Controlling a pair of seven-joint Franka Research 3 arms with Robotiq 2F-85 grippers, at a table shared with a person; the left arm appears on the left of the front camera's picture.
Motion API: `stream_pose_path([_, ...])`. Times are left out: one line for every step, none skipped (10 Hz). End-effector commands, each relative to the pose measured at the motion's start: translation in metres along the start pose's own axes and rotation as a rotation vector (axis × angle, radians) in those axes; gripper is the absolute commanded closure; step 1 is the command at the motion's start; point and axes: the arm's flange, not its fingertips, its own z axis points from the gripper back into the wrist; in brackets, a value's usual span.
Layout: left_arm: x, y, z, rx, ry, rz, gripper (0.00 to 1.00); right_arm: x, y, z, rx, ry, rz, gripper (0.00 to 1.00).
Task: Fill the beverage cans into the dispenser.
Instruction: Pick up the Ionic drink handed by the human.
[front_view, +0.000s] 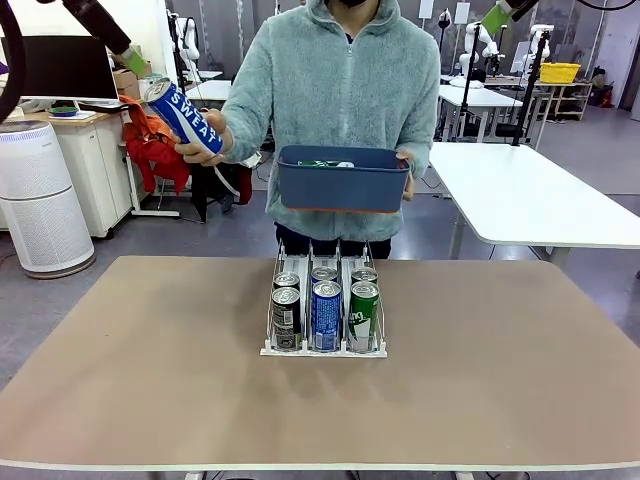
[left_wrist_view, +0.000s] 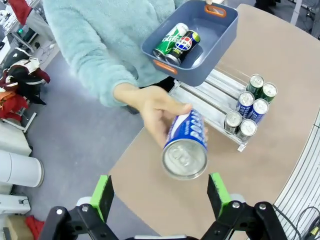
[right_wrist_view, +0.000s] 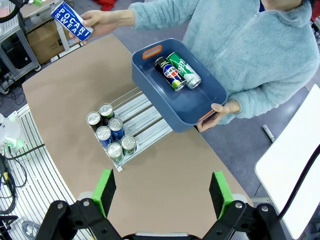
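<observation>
A hand (left_wrist_view: 155, 107) holds a blue-and-white can (left_wrist_view: 185, 147) at twelve o'clock of the left claw (left_wrist_view: 160, 182), which gapes wide, empty. The right claw (right_wrist_view: 161, 180) likewise gapes empty.

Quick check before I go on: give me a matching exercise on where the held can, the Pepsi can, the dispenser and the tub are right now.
Things:
1. blue-and-white can
2. Pepsi can
3. dispenser
4. blue tub

Places:
A. lying inside the blue tub, beside a green can
B. standing on the table, two cans in each lane
C. gripped in the person's hand, held out to the side
D. held up off the table

Pairs: 1-C, 2-A, 3-B, 4-D
</observation>
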Motion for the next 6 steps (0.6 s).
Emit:
stream_pose_path([-0.004,-0.006,-0.009,-0.046,-0.061,0.041,0.00,-0.001,0.001,-0.001,0.000,0.004,0.006,0.00])
stream_pose_path([-0.007,-0.005,-0.011,-0.067,-0.065,0.047,0.00,-0.001,0.001,-0.001,0.000,0.004,0.006,0.00])
stream_pose_path([-0.005,-0.006,-0.018,-0.075,-0.080,0.060,0.00,-0.001,0.001,-0.001,0.000,0.004,0.006,0.00])
stream_pose_path([-0.003,-0.007,-0.022,-0.086,-0.082,0.067,0.00,-0.001,0.001,-0.001,0.000,0.004,0.006,0.00])
stream_pose_path([-0.005,-0.006,-0.023,-0.099,-0.085,0.057,0.00,-0.001,0.001,-0.001,0.000,0.004,0.006,0.00])
stream_pose_path([-0.006,-0.006,-0.027,-0.107,-0.092,0.059,0.00,-0.001,0.001,-0.001,0.000,0.004,0.006,0.00])
